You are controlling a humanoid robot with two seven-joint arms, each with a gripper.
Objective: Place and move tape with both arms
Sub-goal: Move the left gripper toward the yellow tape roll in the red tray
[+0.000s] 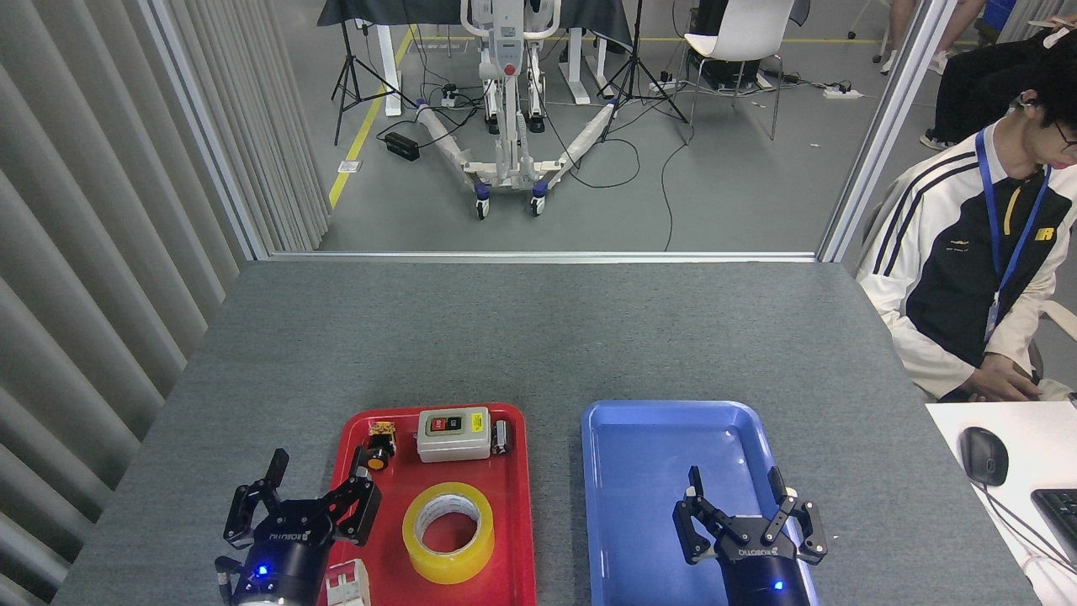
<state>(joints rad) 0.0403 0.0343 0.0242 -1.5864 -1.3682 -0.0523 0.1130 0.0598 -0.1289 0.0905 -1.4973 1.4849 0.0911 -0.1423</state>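
**Fingers spread, tape flat in red tray**

Fingers (pixel 363 497) on the left gripper (pixel 305 498) and the right gripper (pixel 747 510) are spread, holding nothing. Tape (pixel 448 532) lies flat, core upward, in the red tray's (pixel 517 505) near half; switch box (pixel 453 434) farther back.

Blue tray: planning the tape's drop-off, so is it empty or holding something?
Empty: the blue tray shows only bare floor; the right end effector hangs over it, open.

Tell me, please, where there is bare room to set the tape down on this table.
The blue tray is bare, though the right gripper hovers over it. The grey table beyond both trays is free. The red tray is crowded around the tape.
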